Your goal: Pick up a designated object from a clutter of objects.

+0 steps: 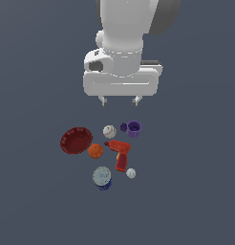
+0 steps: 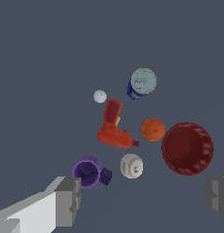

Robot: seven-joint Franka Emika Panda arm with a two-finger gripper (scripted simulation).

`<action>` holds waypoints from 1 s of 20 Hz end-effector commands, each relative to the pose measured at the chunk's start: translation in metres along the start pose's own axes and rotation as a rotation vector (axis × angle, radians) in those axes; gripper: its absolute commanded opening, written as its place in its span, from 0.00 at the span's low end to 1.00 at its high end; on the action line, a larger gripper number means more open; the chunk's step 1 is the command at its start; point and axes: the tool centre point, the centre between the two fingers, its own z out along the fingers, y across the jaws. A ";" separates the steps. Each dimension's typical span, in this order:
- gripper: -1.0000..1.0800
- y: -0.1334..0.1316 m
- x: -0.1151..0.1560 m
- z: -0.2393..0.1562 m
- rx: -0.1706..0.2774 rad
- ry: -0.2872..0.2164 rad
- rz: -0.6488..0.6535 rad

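The gripper [image 1: 120,101] hangs empty above the clutter with fingers spread wide, seemingly for a descent, the baseball [image 1: 109,131] lying almost directly beneath it, between the purple cup [image 1: 134,127] and the red bowl [image 1: 76,140], apparently just clear of the drill [image 1: 120,153].

Around the one red drill [image 1: 120,154] I count three balls: one baseball [image 1: 109,131], one orange ball [image 1: 95,150], one smaller white ball [image 1: 131,173]. Also one purple cup [image 1: 134,127], one red bowl [image 1: 76,140], one blue can [image 1: 102,177].
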 end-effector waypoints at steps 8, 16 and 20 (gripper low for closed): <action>0.96 -0.006 -0.001 0.005 0.004 -0.021 -0.033; 0.96 -0.006 -0.002 0.009 0.005 -0.023 -0.033; 0.96 -0.003 -0.003 0.024 0.007 -0.025 -0.018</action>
